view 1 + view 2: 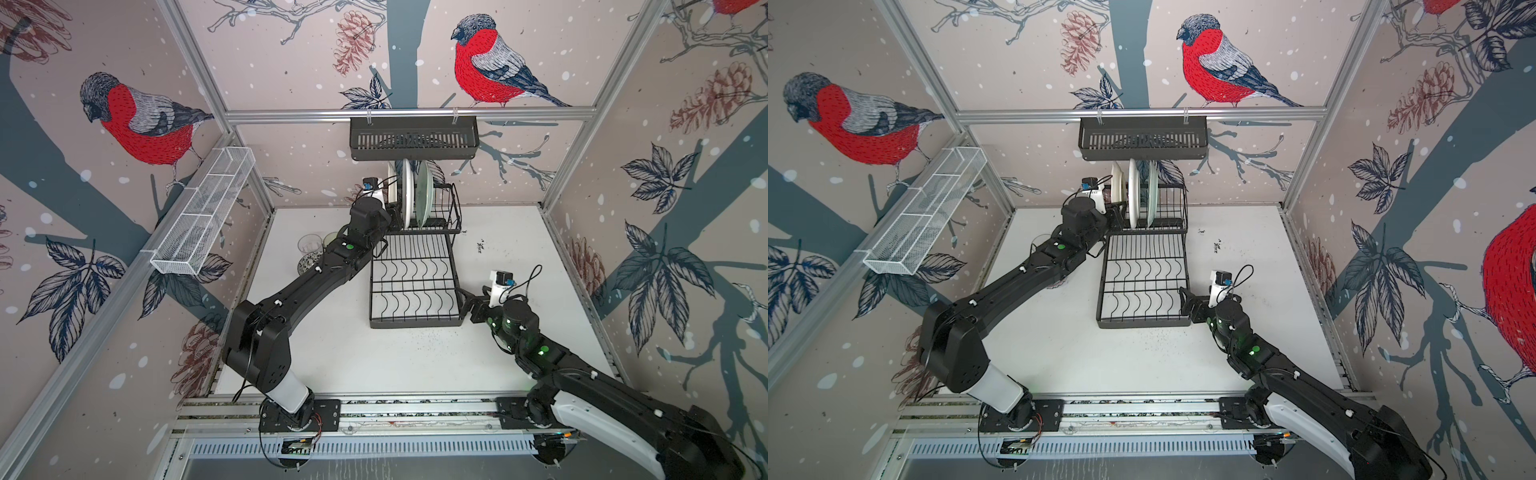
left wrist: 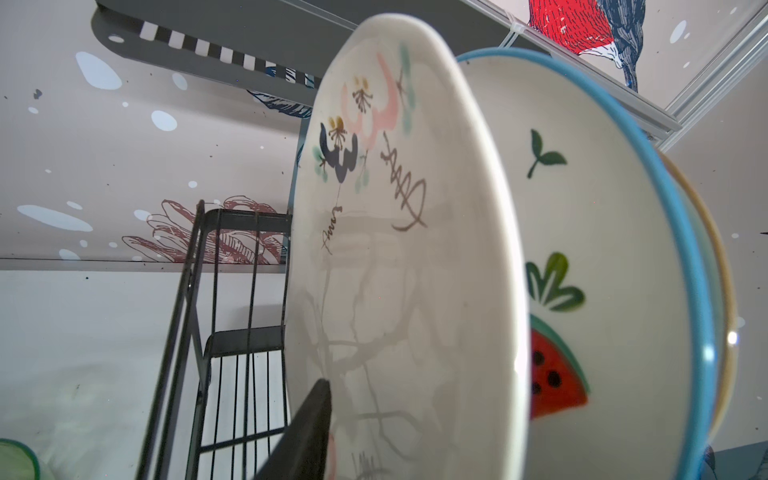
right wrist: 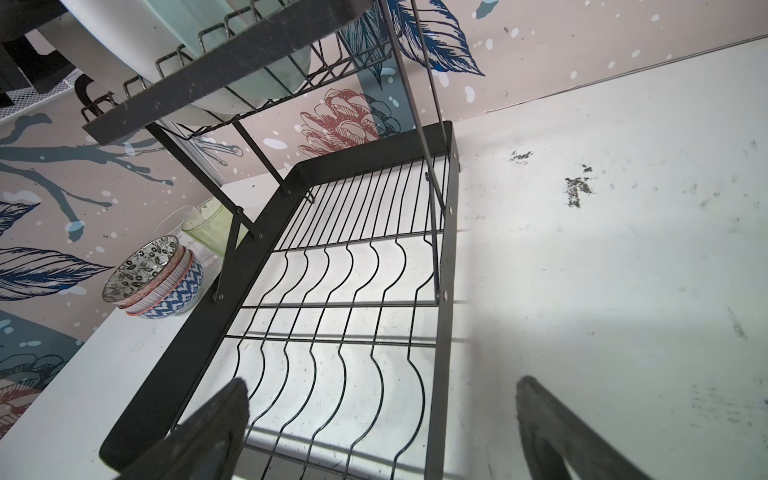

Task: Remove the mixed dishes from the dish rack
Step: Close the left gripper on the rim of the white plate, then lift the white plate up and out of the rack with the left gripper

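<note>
Where the left pincer (image 1: 1119, 212) meets the dish rack's (image 1: 415, 322) upper tier, one finger (image 2: 307, 432) lies against the flower-painted plate (image 2: 395, 249), whose scrawled mark is unreadable. Its mate is hidden, so the grip cannot be told. Behind that plate stands a blue-rimmed watermelon plate (image 2: 602, 270). The right pincer (image 3: 382, 382) gapes wide, the rack's side rail between its fingers, stacked bowls (image 3: 158, 278) far beyond it.

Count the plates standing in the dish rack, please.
3, upright in the dish rack, upper level: cream plate at left, white plate in the middle, pale green plate at right. None seems hidden.
</note>
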You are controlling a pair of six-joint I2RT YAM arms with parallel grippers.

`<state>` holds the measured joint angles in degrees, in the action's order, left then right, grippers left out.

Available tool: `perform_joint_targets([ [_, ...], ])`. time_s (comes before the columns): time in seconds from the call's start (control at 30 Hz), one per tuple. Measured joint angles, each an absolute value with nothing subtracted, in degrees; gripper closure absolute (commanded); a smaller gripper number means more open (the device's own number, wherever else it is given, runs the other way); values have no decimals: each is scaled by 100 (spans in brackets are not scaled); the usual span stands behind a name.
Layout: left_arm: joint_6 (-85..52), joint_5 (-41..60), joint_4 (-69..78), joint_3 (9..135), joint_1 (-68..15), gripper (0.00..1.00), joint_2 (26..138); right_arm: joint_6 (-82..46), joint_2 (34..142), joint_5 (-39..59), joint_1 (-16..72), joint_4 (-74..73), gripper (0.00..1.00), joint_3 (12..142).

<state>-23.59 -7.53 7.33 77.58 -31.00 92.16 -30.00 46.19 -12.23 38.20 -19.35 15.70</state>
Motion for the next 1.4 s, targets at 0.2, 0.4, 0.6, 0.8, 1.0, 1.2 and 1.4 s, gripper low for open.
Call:
perform_joint_targets([
  [0.2,-2248,-749,565,8023,-3103,67,9358,-3048,4622,-1221,3780,-1935,1,1544],
  [0.4,-2080,-775,384,8283,-3114,76,9487,-3131,4619,-1221,3752,-1935,0,1525],
  [0.6,-1966,-803,224,8503,-3111,78,9605,-3133,4619,-1221,3730,-1938,1,1516],
  [0.8,-1942,-923,97,8672,-3096,85,9717,-3153,4615,-1221,3704,-1935,0,1492],
  [1.0,-1890,-908,-36,8820,-3096,89,9784,-3153,4593,-1223,3693,-1935,1,1476],
  [1.2,-1761,-895,-187,8895,-3096,96,9762,-3157,4576,-1223,3669,-1935,1,1455],
  [1.4,-1612,-803,-565,9170,-3096,100,9758,-3159,4576,-1223,3658,-1938,0,1452],
])
